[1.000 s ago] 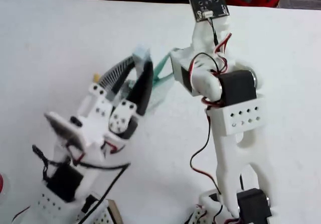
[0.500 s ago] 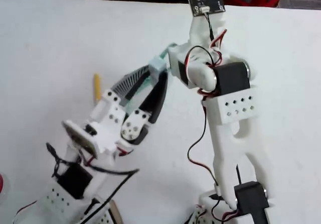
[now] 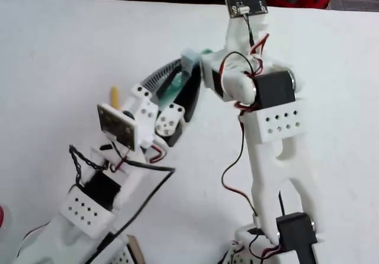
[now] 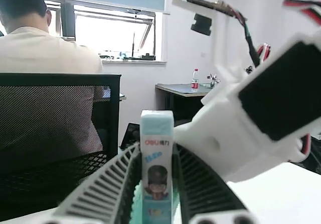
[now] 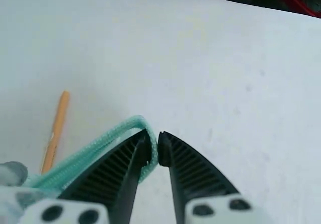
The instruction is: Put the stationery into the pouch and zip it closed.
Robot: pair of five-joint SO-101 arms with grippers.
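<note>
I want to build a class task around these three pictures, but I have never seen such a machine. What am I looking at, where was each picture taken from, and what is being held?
These are two small white robot arms at a white table. Each arm ends in a two-fingered gripper. One picture looks down from a fixed camera. The other two come from a camera on each arm's wrist. The left gripper is shut on a light-blue block, probably an eraser. The right gripper pinches the edge of a mint-green fabric pouch. An orange pencil lies on the table beside it.
</note>
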